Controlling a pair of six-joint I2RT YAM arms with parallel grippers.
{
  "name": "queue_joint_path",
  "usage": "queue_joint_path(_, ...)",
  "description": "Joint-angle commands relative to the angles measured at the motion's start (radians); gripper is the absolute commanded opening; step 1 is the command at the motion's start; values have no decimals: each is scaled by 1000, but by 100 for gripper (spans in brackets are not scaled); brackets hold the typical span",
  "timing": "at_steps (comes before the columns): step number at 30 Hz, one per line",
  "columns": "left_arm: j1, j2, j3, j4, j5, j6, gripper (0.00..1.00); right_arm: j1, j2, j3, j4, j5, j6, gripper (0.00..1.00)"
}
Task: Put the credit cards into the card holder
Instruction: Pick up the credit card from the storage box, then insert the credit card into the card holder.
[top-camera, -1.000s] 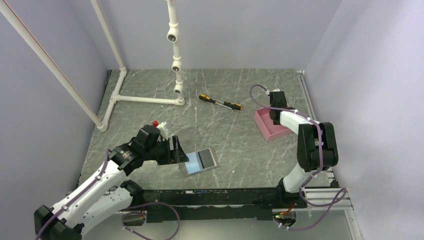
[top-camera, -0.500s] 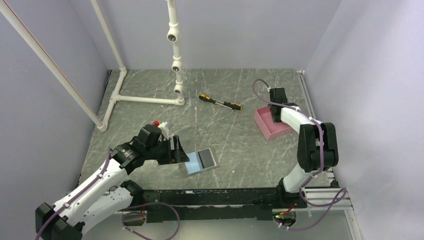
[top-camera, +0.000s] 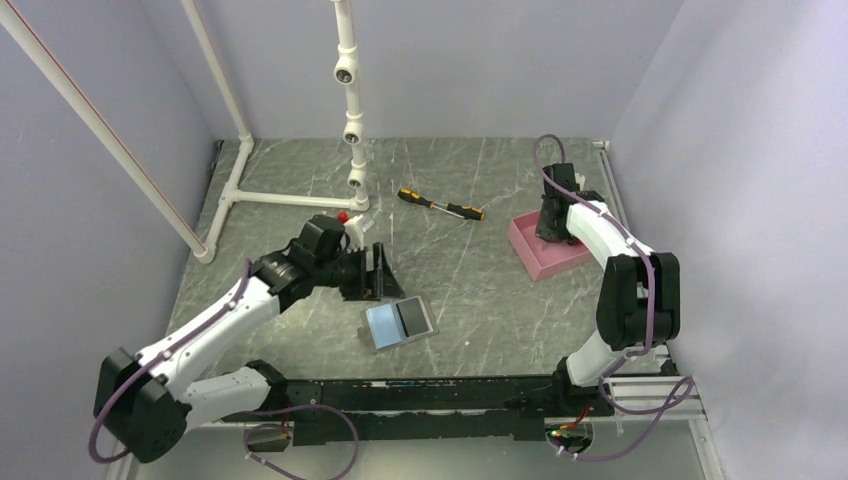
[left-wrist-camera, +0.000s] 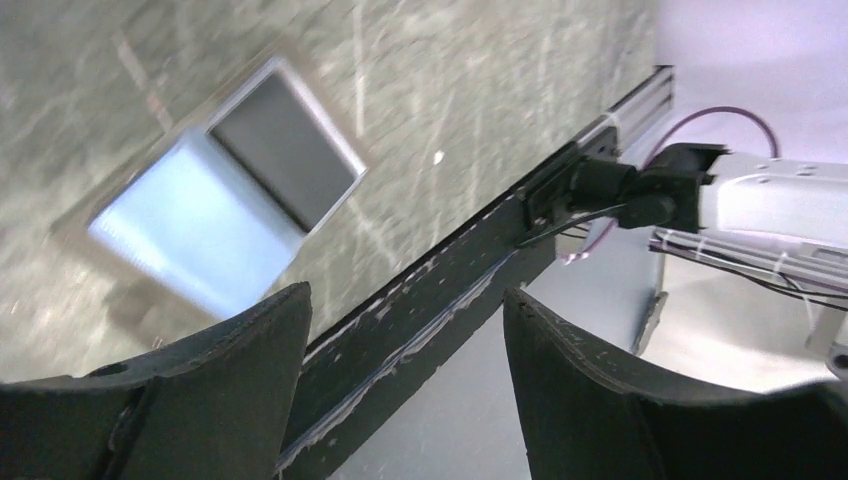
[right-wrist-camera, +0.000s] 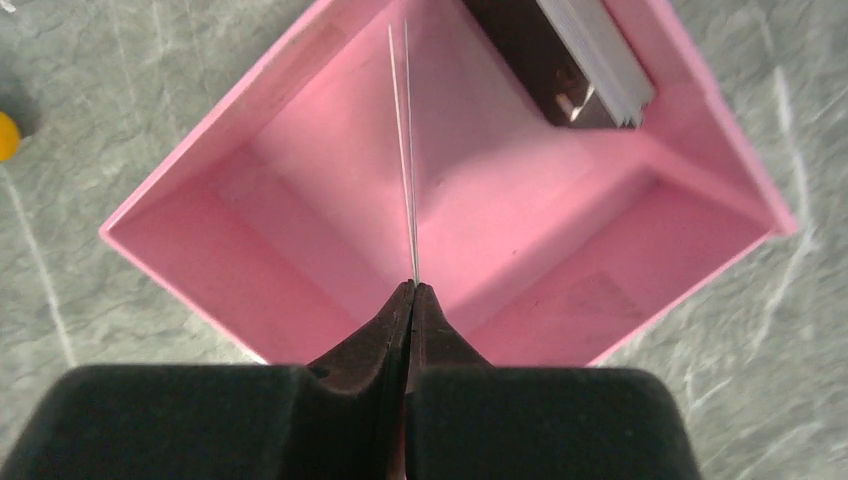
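Since the right gripper (right-wrist-camera: 412, 292) has its jaws pressed tight together on the credit cards (right-wrist-camera: 404, 150), which look like two thin pale lines seen edge-on, the cards stand upright from its tips, a pinch that suits sliding them edge-first into a pocket. Under them is the pink tray (right-wrist-camera: 520, 230), with the spare cards (right-wrist-camera: 575, 60) leaning in its far corner, so the lift appears to be straight out of the tray. Well apart, toward the near middle of the table (top-camera: 480, 300), the card holder (top-camera: 398, 322) lies spread open with its light blue lining and dark pocket facing up, ready to take a card. The left gripper (top-camera: 378, 278) hangs just beside it with jaws wide apart and nothing between them, probably placed to steady the holder.
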Motion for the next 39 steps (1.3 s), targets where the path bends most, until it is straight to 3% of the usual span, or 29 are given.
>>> queue_joint_path(1, -27, 114, 101, 255, 110, 41, 76, -3, -83, 21, -92, -43, 192, 0)
queue_joint_path(6, -124, 289, 259, 367, 31, 133, 75, -22, -138, 64, -179, 11, 275, 0)
queue_joint_path(8, -156, 357, 299, 418, 7, 173, 75, -40, -170, 72, -184, -39, 283, 0)
queue_joint_path(16, -199, 653, 427, 732, 61, 318, 74, -139, -233, 61, -157, -132, 337, 0)
queue_joint_path(20, -206, 832, 606, 682, 106, 393, 73, -177, -213, 70, -144, -197, 319, 0)
queue_joint_path(24, -205, 956, 811, 572, 158, 373, 65, -177, -219, 85, -138, -290, 270, 0)
queue_joint_path(28, -200, 948, 864, 444, 214, 299, 65, -170, -327, 33, -46, -397, 194, 0)
queue_joint_path(31, -195, 867, 816, 357, 227, 242, 64, -137, -406, -2, -29, -398, 168, 0)
queue_joint_path(35, -146, 691, 567, 469, 313, 39, 66, -51, -496, -61, 12, -503, 167, 0)
queue_joint_path(39, -95, 414, 271, 625, 299, -119, 72, 151, -547, -134, 96, -615, 183, 0)
